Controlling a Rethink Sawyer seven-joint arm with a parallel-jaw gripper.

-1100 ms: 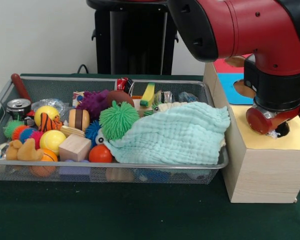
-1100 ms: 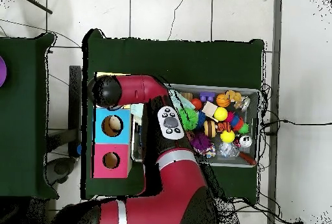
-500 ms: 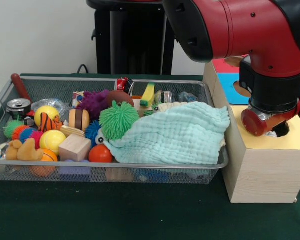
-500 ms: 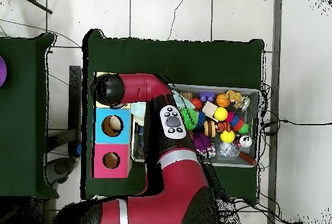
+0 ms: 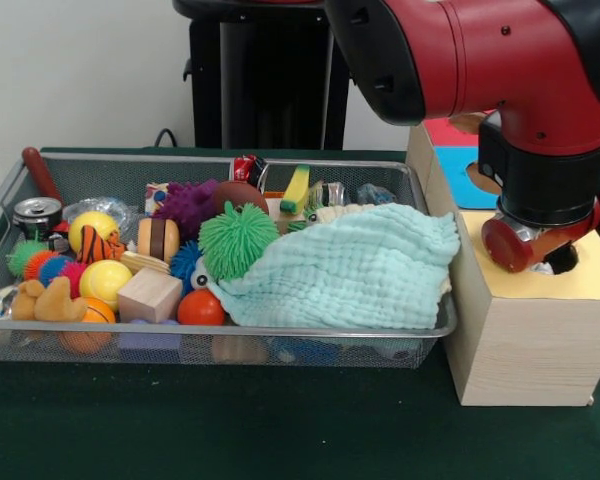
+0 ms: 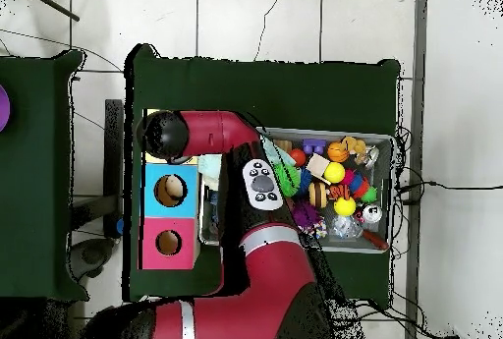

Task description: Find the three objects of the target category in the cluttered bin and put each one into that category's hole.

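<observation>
Front view: my gripper (image 5: 548,266) sits low over the dark hole (image 5: 565,258) in the yellow top of the wooden box (image 5: 525,330), mostly hidden under my wrist, so I cannot tell how wide it stands or whether it grips anything. Something whitish peeks out right at the hole's rim. Beside the box, the wire bin (image 5: 200,335) on the green worktop (image 5: 230,425) holds a pale green cloth (image 5: 345,270), a green spiky ball (image 5: 237,238) and a wooden block (image 5: 150,295).

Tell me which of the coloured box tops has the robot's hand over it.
The yellow top, nearest the camera in the front view; the blue and red tops lie behind it, uncovered.
</observation>
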